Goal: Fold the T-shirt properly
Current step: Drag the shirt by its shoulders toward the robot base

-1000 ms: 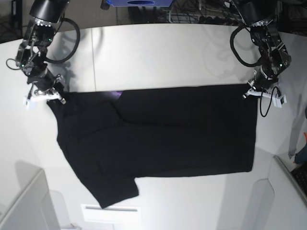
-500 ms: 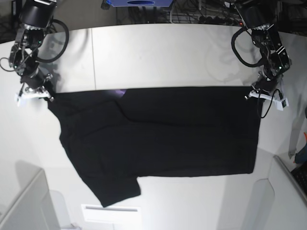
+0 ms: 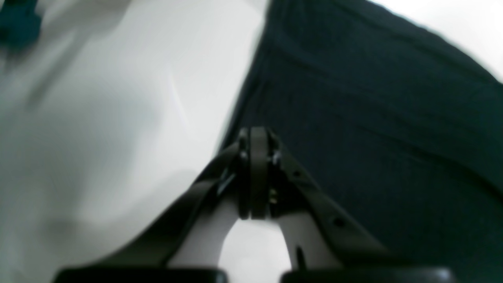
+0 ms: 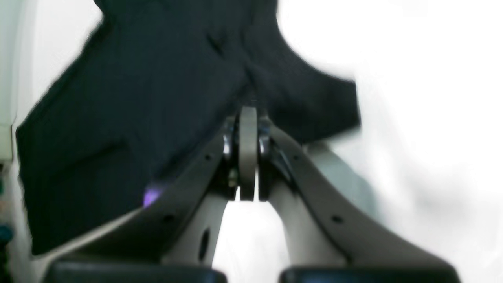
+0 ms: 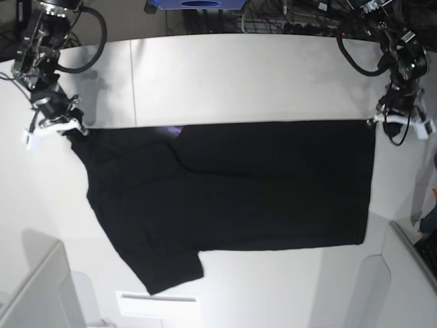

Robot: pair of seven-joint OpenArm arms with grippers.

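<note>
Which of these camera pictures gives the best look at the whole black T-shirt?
The base view: the T-shirt lies spread on the table, whole outline visible. The left wrist view shows only blurred cloth near one edge; the right wrist view shows a blurred bunched corner.

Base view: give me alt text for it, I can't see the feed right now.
A black T-shirt lies spread across a white table, one sleeve pointing toward the near edge. The right gripper and left gripper each pinch a far corner.
</note>
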